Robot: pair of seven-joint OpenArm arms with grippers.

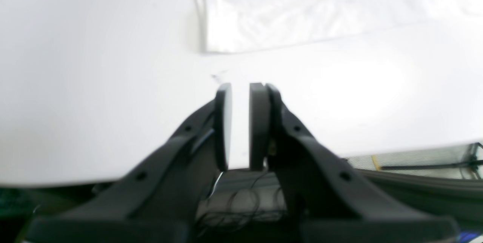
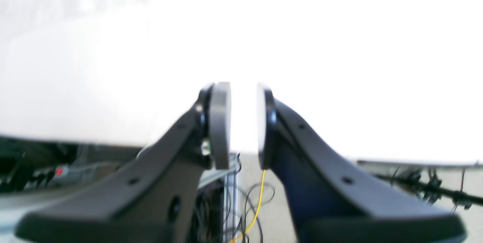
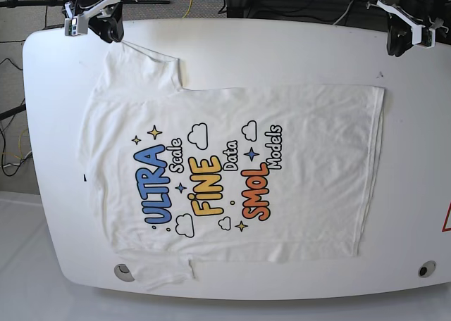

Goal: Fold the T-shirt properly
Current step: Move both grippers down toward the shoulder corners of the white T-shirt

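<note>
The T-shirt (image 3: 232, 180) lies spread flat, print side up, on the tabletop (image 3: 282, 46). The print reads "ULTRA" in blue, "FINE" in yellow and "SMOL" in orange, with small clouds and stars around the words. The fabric is white with light creases. One sleeve reaches close to the right gripper (image 3: 113, 31); the other sleeve lies at the opposite tabletop edge, well apart from both grippers. The hem lies near the left gripper (image 3: 396, 46), not touching it.

The tabletop is white, smooth and matte, with rounded corners and a round fitting (image 3: 124, 271) at each of two corners. Beyond the edge near the grippers, cables (image 2: 253, 205) lie on the floor.

Left gripper (image 1: 240, 126): jaws slightly apart with a narrow gap between the flat dark pads; nothing is held. In the left wrist view, the hem corner of the shirt (image 1: 302, 9) lies ahead of the pads.

Right gripper (image 2: 244, 126): jaws parted a little wider; nothing is held. The surface ahead of it is overexposed.
</note>
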